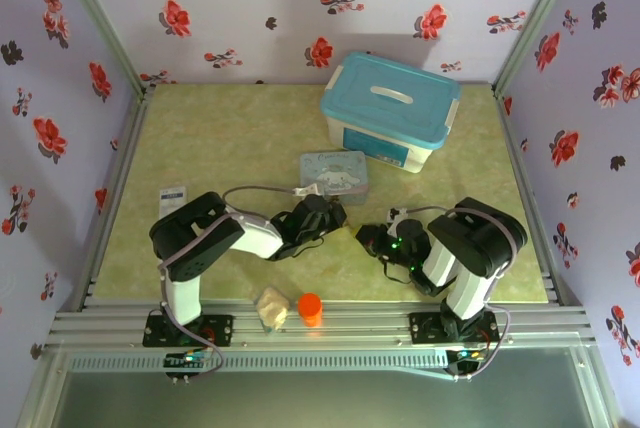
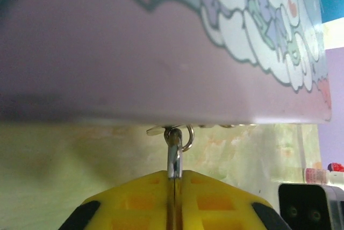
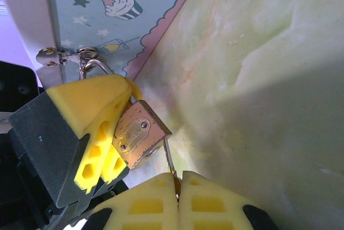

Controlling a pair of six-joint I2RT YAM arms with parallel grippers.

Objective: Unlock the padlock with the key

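Note:
The brass padlock [image 3: 141, 135] hangs by its grey shackle [image 2: 173, 157] from a ring [image 3: 88, 56] on the side of the pale blue cartoon tin [image 1: 335, 170]. My left gripper [image 2: 173, 175] is shut on the padlock, its yellow fingers [image 3: 94, 103] clamped at the lock's top. My right gripper [image 3: 178, 175] is shut on the key [image 3: 169, 157], a thin grey sliver rising from between the pads. The key's tip meets the lock's underside; I cannot tell whether it sits in the keyhole. From above, the left gripper [image 1: 325, 214] and right gripper [image 1: 368, 238] face each other just in front of the tin.
A white box with a teal lid [image 1: 390, 108] stands behind the tin. At the table's front edge are an orange cylinder [image 1: 310, 308] and a beige lump [image 1: 270, 306]. A small white card [image 1: 173, 194] lies at the left. Flowered walls enclose the table.

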